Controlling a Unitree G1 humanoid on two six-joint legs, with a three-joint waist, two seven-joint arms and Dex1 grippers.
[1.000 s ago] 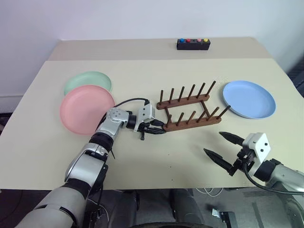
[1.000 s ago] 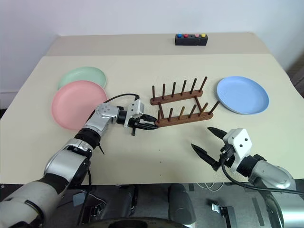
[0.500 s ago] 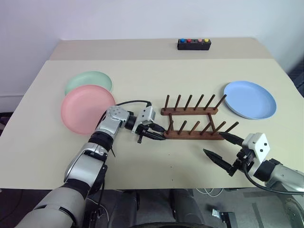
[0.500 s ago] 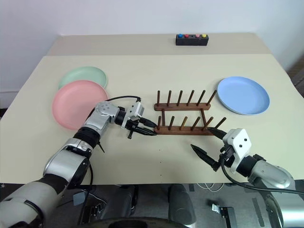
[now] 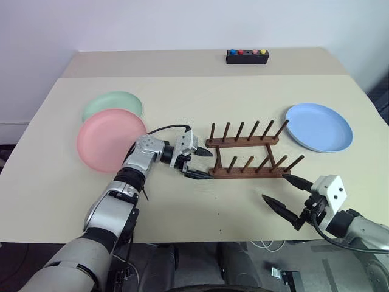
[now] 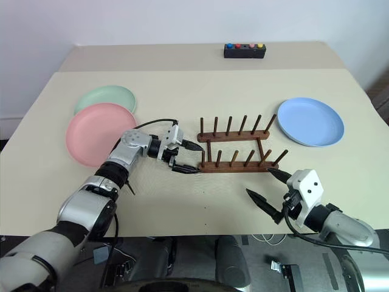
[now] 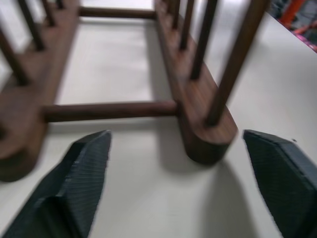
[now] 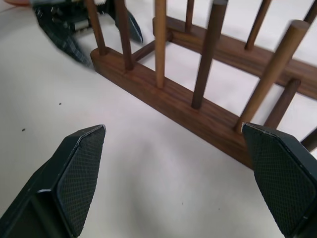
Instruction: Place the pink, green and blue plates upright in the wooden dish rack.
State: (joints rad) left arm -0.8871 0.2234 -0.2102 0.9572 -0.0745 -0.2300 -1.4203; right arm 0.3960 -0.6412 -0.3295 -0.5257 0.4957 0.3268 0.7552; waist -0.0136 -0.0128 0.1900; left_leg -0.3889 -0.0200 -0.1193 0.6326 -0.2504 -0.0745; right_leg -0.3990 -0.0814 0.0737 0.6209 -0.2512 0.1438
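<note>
The wooden dish rack stands empty mid-table, its rails running left to right. My left gripper is open at the rack's left end, one finger on either side of the near rail's tip, touching nothing. The pink plate lies flat at the left, overlapping the green plate behind it. Flat at the right lies the blue plate. My right gripper hangs open and empty in front of the rack's right end, facing the near rail.
A small black box with coloured buttons sits at the table's far edge. The table's front edge runs close under my right gripper. Bare tabletop lies in front of the rack and between the rack and the far edge.
The rack swung from slanted to parallel with the table's front edge while my left gripper held its left end. The left gripper has now opened and let go of it.
</note>
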